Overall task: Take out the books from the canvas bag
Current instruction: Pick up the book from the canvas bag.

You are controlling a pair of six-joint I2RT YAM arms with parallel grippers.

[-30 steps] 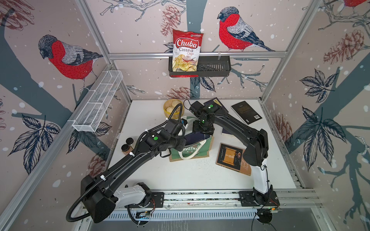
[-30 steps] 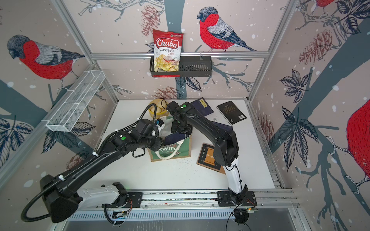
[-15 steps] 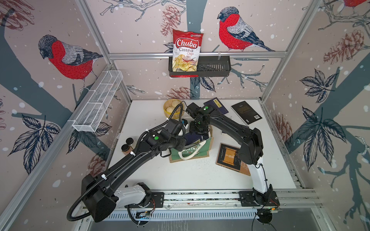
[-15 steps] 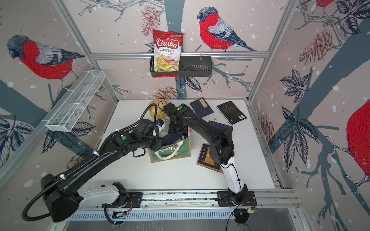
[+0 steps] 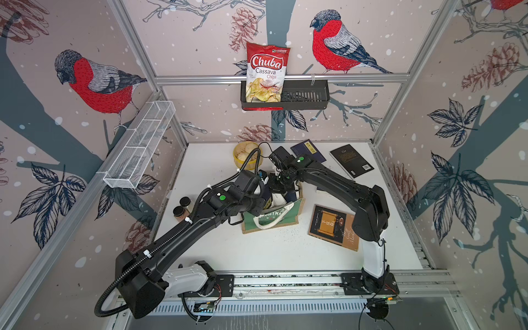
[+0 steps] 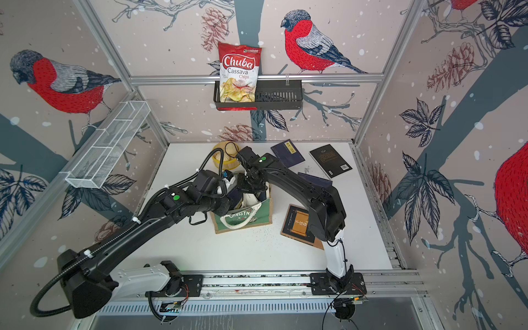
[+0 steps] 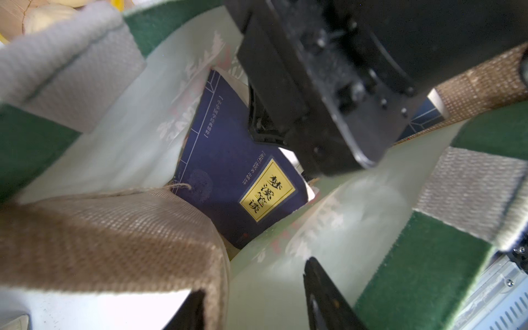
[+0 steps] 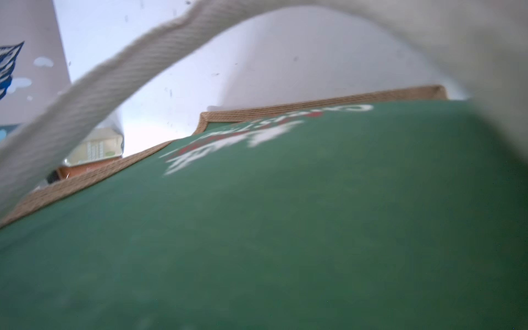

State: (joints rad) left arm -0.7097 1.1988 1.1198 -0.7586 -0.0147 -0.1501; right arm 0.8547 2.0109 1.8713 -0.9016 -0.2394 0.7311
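Observation:
The canvas bag [image 5: 271,218] stands open mid-table, its green panel [image 8: 285,214] filling the right wrist view. My left gripper [image 7: 254,285] is part open astride the bag's left wall, one finger outside the jute and the other finger [image 7: 323,294] by the white lining. My right gripper [image 5: 281,183] reaches down into the bag's mouth, its black body [image 7: 314,85] over a navy book [image 7: 237,177] with a yellow label; its fingertips are hidden. On the table lie a scroll-cover book [image 5: 333,225], a black barcode book [image 5: 351,160] and a navy one [image 5: 308,148].
A yellow bowl [image 5: 245,155] sits just behind the bag. Two dark-lidded jars [image 5: 183,205] stand at the left edge. A red chips bag [image 5: 267,74] hangs in a black basket on the back wall. A white wire basket [image 5: 140,151] juts from the left wall.
My right arm has swung left and moved its gripper across the bag's mouth. The left arm has stayed put at the bag's wall.

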